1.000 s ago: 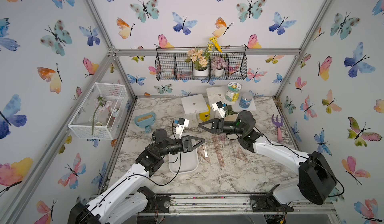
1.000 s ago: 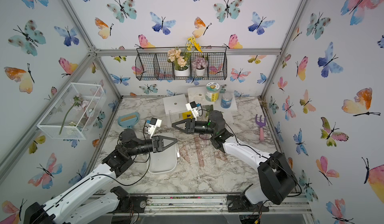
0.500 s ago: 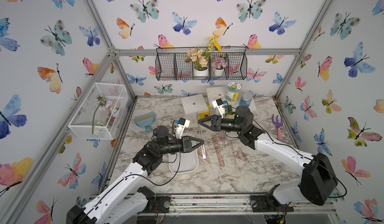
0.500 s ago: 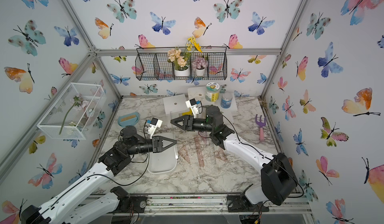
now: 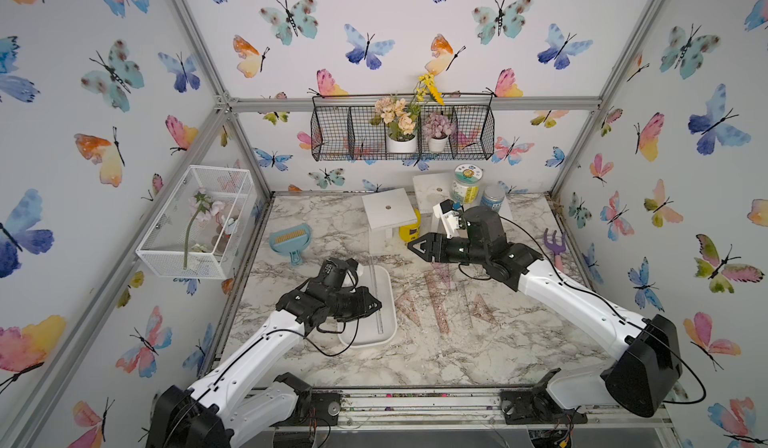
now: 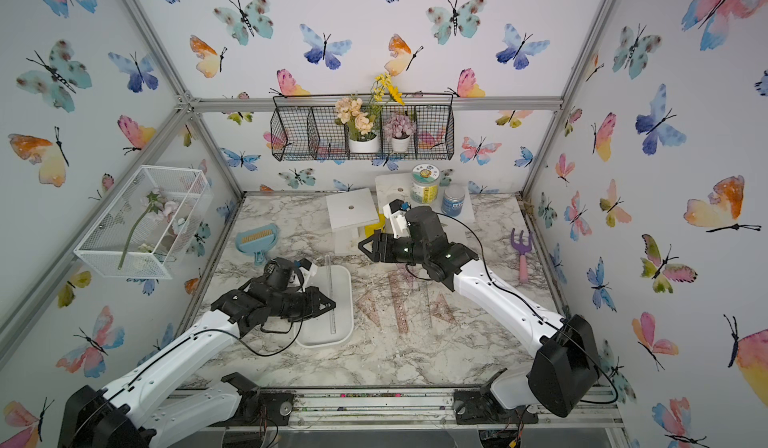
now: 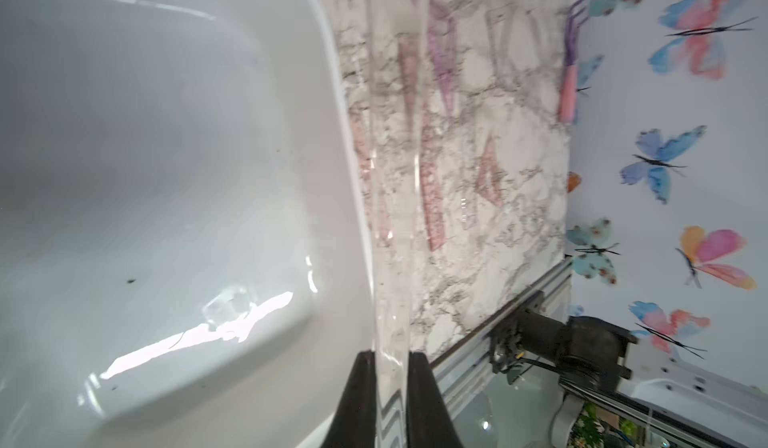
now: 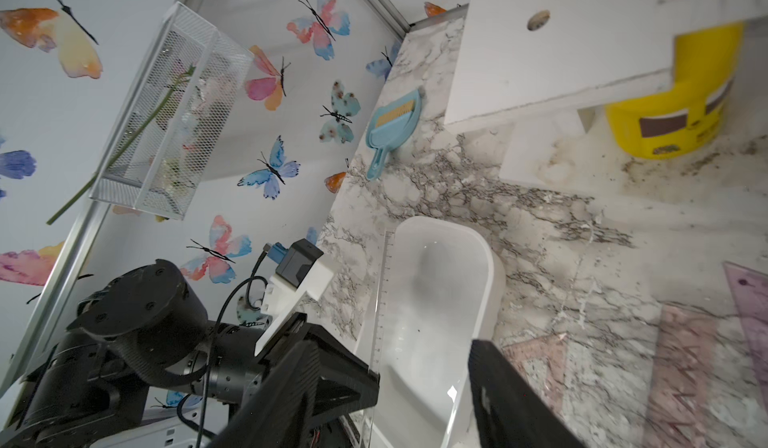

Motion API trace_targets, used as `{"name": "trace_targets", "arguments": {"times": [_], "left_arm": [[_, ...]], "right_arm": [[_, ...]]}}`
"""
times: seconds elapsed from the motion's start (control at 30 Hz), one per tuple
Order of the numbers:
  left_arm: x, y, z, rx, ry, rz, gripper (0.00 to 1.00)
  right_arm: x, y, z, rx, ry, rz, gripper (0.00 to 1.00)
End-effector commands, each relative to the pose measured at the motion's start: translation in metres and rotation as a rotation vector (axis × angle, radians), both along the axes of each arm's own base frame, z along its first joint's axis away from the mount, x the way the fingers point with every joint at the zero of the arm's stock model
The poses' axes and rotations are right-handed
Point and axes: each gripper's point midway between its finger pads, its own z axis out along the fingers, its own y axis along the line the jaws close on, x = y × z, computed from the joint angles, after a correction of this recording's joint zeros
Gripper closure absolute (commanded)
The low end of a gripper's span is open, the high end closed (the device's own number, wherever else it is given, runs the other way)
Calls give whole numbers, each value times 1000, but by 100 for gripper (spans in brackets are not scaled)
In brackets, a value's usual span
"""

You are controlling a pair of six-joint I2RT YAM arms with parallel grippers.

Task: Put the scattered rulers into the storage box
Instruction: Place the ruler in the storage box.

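Left gripper [image 7: 388, 356]: clenched partway along a clear straight ruler [image 5: 376, 300], which was pinched between its two black fingers [image 7: 361, 383].
Clear straight ruler: it was held on its long edge above the storage box [image 5: 387, 288] and ran lengthwise along it. In both top views it crossed the half of the box nearer the table's middle. Whether its lower edge touched the box could not be told.
Storage box: a shallow white tray on the marble tabletop [image 5: 457, 354], in front of the left arm. Its floor was bare apart from a few dark specks.
Right gripper [image 5: 413, 245]: released, with the jaws spread wide and nothing between them. It hung above the tabletop beyond the far end of the box.
Rulers on the table: a pink set square [image 5: 409, 306] lay just beside the box. Next came a pink straight ruler [image 5: 438, 304], then a second pink set square [image 5: 482, 308]. A purple set square [image 5: 441, 273] lay under the right arm's wrist. All lay flat, outside the box.
Surroundings: a blue dustpan [image 5: 291, 240] lay near the left wall and a garden fork [image 5: 557, 246] near the right wall. A white mesh basket [image 5: 195, 221] hung on the left wall.
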Motion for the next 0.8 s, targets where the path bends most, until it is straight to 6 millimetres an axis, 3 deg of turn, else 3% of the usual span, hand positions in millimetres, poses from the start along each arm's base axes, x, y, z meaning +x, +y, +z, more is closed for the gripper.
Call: {"name": "trace_targets", "arguments": {"times": [0.0, 0.13, 0.33, 0.63, 0.67, 0.77], "left_arm": [[1, 27, -33, 192, 25, 31, 100], [12, 39, -44, 288, 25, 60, 100], [4, 40, -59, 301, 96, 62, 100], [-11, 24, -56, 135, 163, 105, 99], [-12, 25, -56, 137, 166, 106, 86], [-9, 30, -48, 165, 138, 125, 60]], "right_arm": [[-6, -13, -40, -111, 52, -17, 38], [-11, -15, -54, -123, 81, -13, 38], [-11, -24, -59, -157, 74, -43, 38], [-8, -20, -67, -168, 89, -31, 38], [-8, -18, -69, -170, 94, -28, 38], [-9, -15, -74, -172, 118, -11, 38]]}}
